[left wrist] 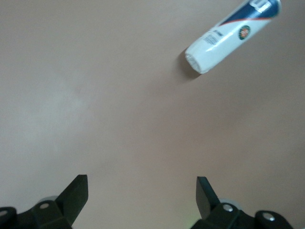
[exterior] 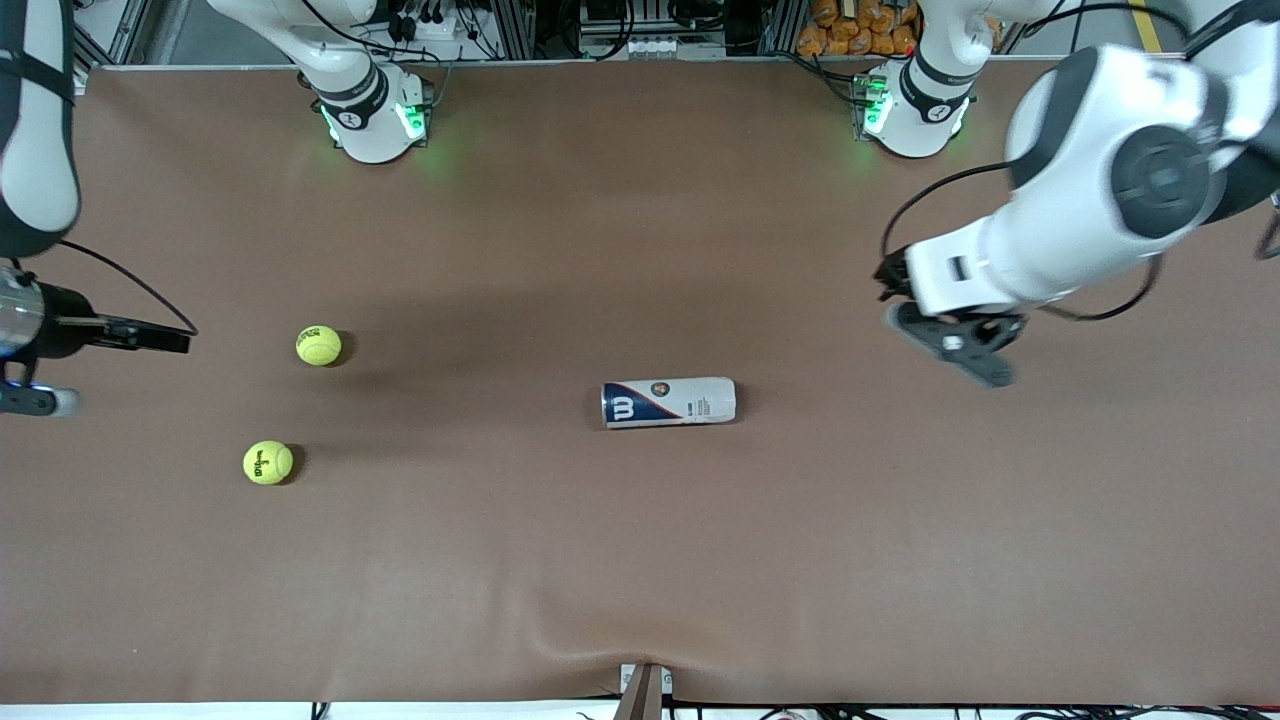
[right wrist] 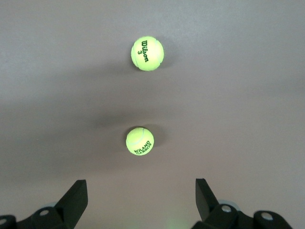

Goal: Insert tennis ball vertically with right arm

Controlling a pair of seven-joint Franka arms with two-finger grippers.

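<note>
I see both grippers' fingers apart: right gripper (right wrist: 141, 202) at the desk (exterior: 640, 560) edge near two balls (right wrist: 147, 53), left gripper (left wrist: 142, 202) near the can (exterior: 668, 402).

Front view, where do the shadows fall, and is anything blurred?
Front view: soft shadows beside both balls and the can, toward the left arm's end; left gripper looks smeared. Left wrist view: can slightly soft. Right wrist view: ball print readable.

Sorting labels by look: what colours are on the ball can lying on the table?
The can is white with navy and red; front view shows it best.
</note>
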